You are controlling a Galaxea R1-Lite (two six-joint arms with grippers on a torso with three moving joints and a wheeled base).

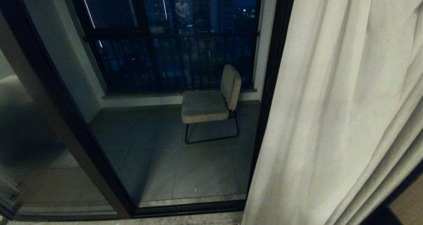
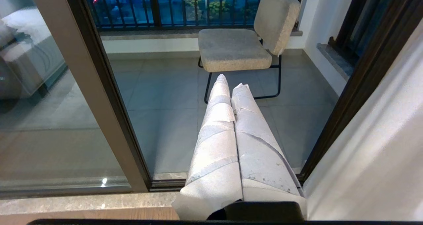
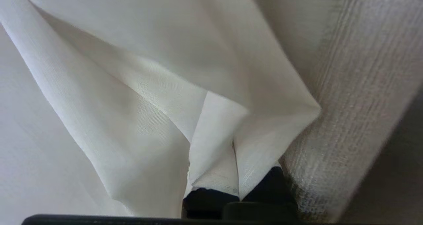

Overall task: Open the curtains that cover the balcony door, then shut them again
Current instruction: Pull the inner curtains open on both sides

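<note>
Meanwhile, the left gripper point(image 2: 231, 83) hangs with its taped fingers pressed together on nothing before the balcony door point(image 1: 267, 96), whose glass shows a chair point(image 1: 211, 102), while the right gripper point(image 3: 233, 145) pinches a fold of the cream curtain point(image 1: 337, 112) gathered at the right.

I see the curtains point(image 1: 333, 112) bunched at the right side of the balcony door point(image 1: 269, 86), cream fabric hanging in soft vertical pleats down to the sill. The door's dark frame and glass stand uncovered from that panel leftward. Up close, the fine woven cloth point(image 3: 158, 96) lies in deep folds.
</note>
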